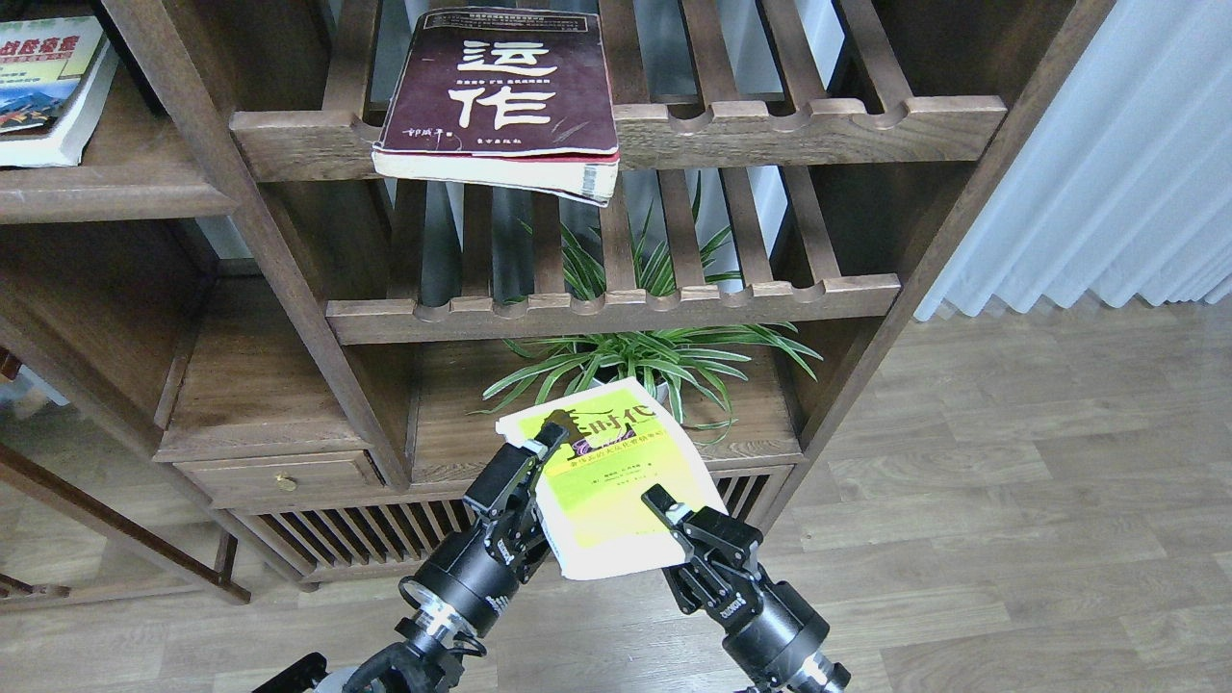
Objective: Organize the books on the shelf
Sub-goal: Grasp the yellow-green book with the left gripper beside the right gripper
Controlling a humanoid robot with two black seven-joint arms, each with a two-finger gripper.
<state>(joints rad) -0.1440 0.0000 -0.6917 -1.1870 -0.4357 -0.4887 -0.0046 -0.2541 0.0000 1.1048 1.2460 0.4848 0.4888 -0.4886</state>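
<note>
Dark-brown wooden shelving (pixel 289 289) fills the background, standing on a pale plank floor (pixel 1011 500) with a white curtain (pixel 1107 154) at the right edge. Two slatted racks with scalloped front rails cross its middle bay; the upper rack (pixel 818 130) carries a large maroon book (pixel 500 91) with white Chinese characters, lying flat at the rack's left end, its near edge overhanging the front rail. At the far left, a solid plank shelf (pixel 106 188) with a rounded front edge holds a smaller white book (pixel 48 82) with a colourful cover, close to that front edge. Below the lower rack, a spiky green plant (pixel 664 361) sits on the bottom board. In front of it, off any shelf, a yellow-green book (pixel 606 476) is held tilted between both arms. The left gripper (pixel 539 448) appears clamped on the book's left edge near its top corner, though the far finger is hidden. The right gripper (pixel 674 515) grips the lower right edge, one finger lying on the cover.
</note>
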